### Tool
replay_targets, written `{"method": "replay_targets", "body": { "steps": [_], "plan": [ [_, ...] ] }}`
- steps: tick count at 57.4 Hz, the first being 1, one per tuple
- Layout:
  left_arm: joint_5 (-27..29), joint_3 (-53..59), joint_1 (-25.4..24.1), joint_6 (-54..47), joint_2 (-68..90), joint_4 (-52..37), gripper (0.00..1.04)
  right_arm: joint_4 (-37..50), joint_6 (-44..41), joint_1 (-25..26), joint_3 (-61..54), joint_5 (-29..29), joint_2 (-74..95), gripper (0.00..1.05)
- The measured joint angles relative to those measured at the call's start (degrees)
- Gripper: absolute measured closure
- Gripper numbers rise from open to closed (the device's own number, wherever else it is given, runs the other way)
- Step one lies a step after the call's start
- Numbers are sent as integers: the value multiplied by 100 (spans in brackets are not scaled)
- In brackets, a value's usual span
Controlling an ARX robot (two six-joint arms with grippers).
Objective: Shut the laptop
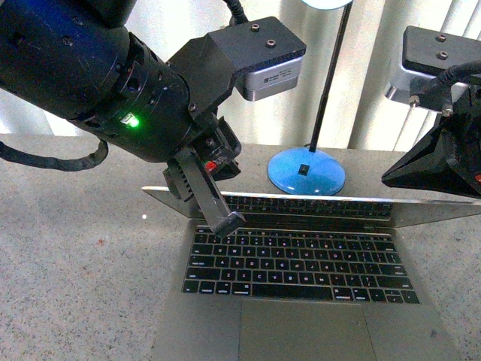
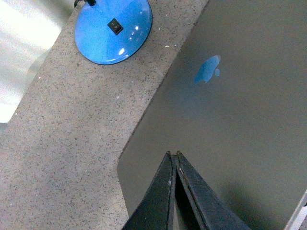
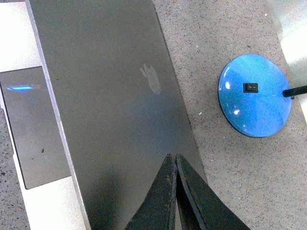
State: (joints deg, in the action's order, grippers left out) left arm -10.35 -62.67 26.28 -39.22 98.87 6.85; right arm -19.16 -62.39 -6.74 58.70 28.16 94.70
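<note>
Slim grey-silver metal laptop (image 1: 199, 331) sat open on the speckled grey stone-look table (image 1: 75, 263), right of centre in front of the robot. The black keyboard (image 1: 297, 263) and large grey trackpad (image 1: 301, 331) were both exposed. The plain grey lid (image 2: 240, 120) was raised. From the front it showed only as a thin bright edge along the back of the keys, so I couldn't read the exact angle. The shiny apple logo (image 2: 207, 70) was visible on the lid's outer face in both wrist views.

Left gripper (image 2: 172, 154), black: fingers (image 2: 160, 201) pressed together, nothing between them. It sat at the lid's left end, tip over the outer face near a corner. From the front the tip crossed the lid's top edge, above the top-left keys. Contact with the lid: couldn't tell.

Right gripper (image 3: 172, 156), black: fingers likewise together, gripping nothing, tip over the lid's outer face. From the front only its black body showed, above the lid's right end. Contact: couldn't tell either.

A desk lamp with a round glossy blue base (image 1: 307, 171), black switch on top and thin black stem stood just behind the laptop. Bare table showed between the base and the lid.
</note>
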Motion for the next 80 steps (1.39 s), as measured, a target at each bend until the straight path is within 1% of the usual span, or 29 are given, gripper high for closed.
{"method": "replay_targets", "body": {
  "steps": [27, 80],
  "plan": [
    [-39, 94, 70, -116, 118, -15, 101, -138, -116, -39, -190, 66, 0, 102],
    [-192, 229, 94, -127, 433, -164, 101, 9, -188, -66, -435, 70, 195, 102]
  ]
}}
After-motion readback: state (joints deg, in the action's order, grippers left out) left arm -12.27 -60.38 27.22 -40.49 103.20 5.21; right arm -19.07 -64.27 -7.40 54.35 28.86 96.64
